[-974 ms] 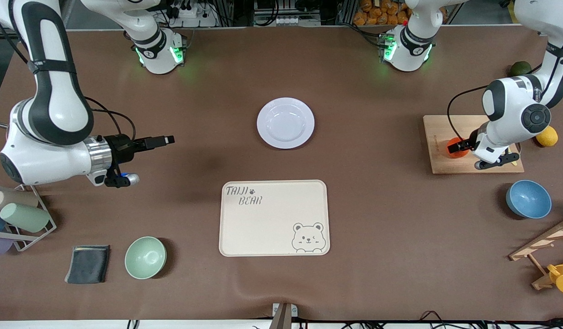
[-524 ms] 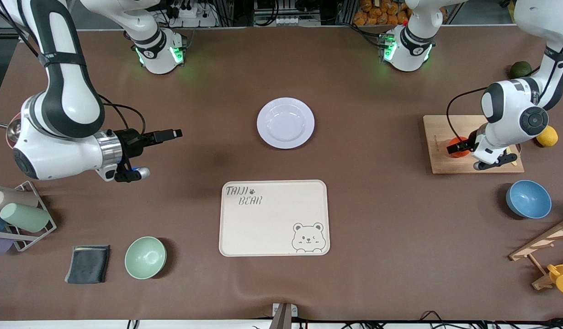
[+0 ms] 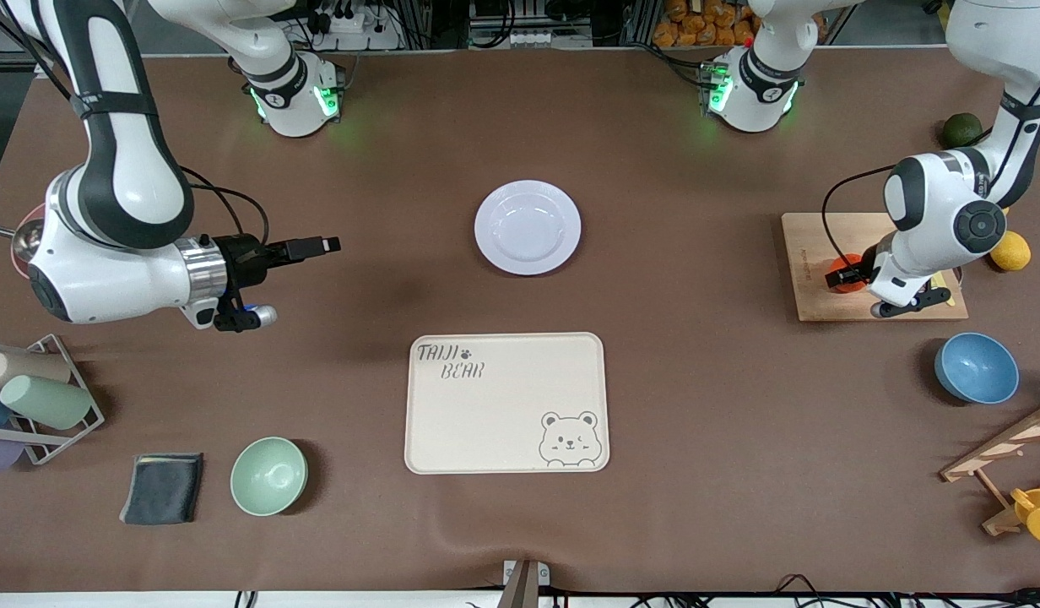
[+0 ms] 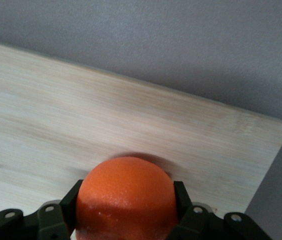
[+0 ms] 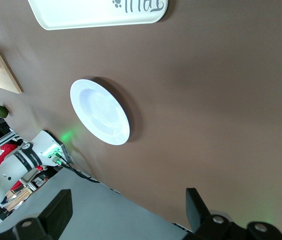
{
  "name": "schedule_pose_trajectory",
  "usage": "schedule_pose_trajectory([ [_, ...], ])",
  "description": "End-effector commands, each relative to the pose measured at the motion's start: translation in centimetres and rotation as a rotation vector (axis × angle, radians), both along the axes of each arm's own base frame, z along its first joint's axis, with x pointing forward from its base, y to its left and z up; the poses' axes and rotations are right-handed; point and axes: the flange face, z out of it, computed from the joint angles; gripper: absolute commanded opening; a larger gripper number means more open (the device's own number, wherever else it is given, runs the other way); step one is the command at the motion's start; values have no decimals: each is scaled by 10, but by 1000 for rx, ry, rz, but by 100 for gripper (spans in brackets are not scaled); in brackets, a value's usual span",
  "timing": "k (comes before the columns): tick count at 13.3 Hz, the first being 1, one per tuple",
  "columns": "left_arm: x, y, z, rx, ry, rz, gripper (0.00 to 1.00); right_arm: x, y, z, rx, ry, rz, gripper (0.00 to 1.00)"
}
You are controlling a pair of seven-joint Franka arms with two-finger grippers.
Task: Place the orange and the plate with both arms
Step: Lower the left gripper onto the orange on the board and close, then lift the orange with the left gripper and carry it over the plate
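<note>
The orange (image 3: 842, 273) sits on a wooden board (image 3: 811, 253) at the left arm's end of the table. My left gripper (image 3: 842, 276) is shut on it, and in the left wrist view the fingers (image 4: 180, 194) press both sides of the orange (image 4: 126, 197) over the board (image 4: 81, 115). The pale plate (image 3: 528, 227) lies empty at mid-table and also shows in the right wrist view (image 5: 100, 111). My right gripper (image 3: 322, 246) is open and empty. It hangs above bare table between the right arm's end and the plate (image 5: 128, 200).
The cream bear tray (image 3: 452, 422) lies nearer the camera than the plate. A blue bowl (image 3: 976, 367), a lemon (image 3: 1010, 252) and a dark green fruit (image 3: 961, 127) are round the board. A green bowl (image 3: 268, 475), a grey cloth (image 3: 162, 487) and a cup rack (image 3: 35, 397) are at the right arm's end.
My right gripper has moved a little toward the plate. My left gripper has settled lower over the orange and closed on it.
</note>
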Motion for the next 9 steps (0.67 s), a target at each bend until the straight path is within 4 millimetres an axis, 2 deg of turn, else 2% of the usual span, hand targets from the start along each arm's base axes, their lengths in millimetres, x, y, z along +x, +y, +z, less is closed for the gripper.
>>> schedule_pose_trajectory([
  [1, 16, -14, 30, -3, -59, -32, 0, -7, 2, 6, 23, -12, -10, 100],
  [3, 31, -39, 60, -3, -64, -68, 0, -9, 4, 6, 24, -8, -3, 100],
  [5, 46, -84, 94, -17, -56, -76, 0, -7, -1, 5, 22, -10, -15, 100],
  [6, 54, -115, 112, -32, -45, -51, 0, -7, -3, 3, 23, -4, -17, 100],
  [9, 68, -248, 163, -72, -34, 131, 0, -6, -11, -2, 39, -14, -6, 100],
])
